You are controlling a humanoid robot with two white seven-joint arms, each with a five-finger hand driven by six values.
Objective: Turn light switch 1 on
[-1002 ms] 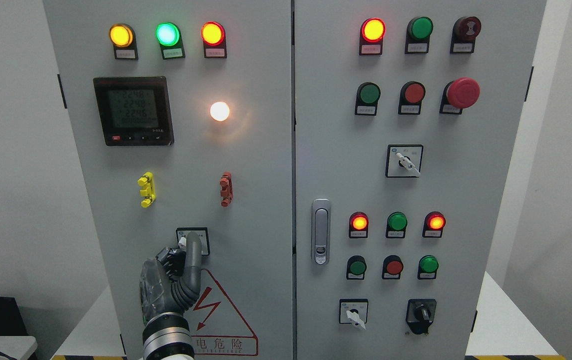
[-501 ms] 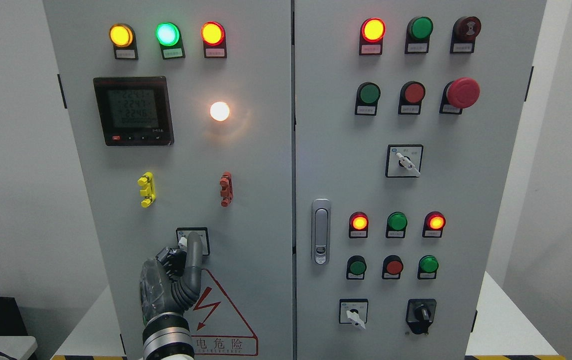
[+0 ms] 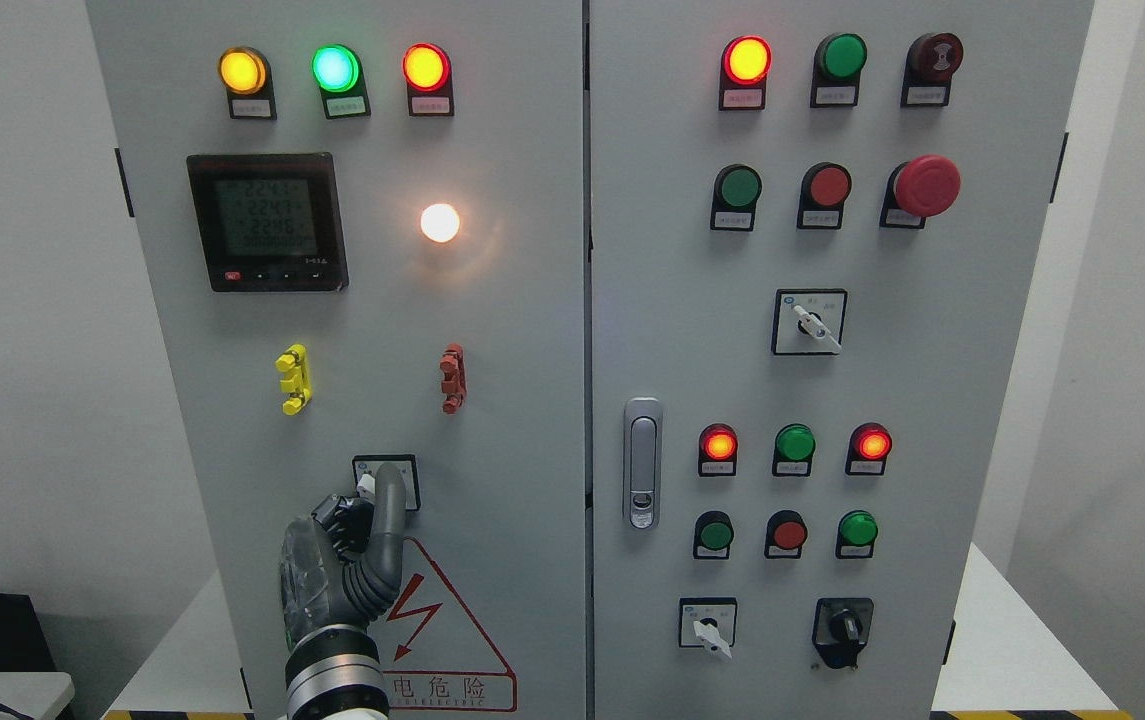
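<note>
A small rotary switch (image 3: 408, 472) with a square black-framed plate sits low on the left cabinet door. My left hand (image 3: 375, 487) comes up from the bottom edge and covers most of it. One long finger (image 3: 389, 500) lies straight up over the plate, the other fingers are curled at its left, and the white knob lever (image 3: 365, 486) shows pinched between them. Above, a round white lamp (image 3: 440, 222) glows. The right hand is out of view.
The left door also carries three lit pilot lamps (image 3: 335, 68), a digital meter (image 3: 267, 222), a yellow clip (image 3: 293, 379) and a red clip (image 3: 452, 378). The right door has a handle (image 3: 642, 462), push buttons, a red mushroom button (image 3: 928, 185) and more rotary switches (image 3: 810, 322).
</note>
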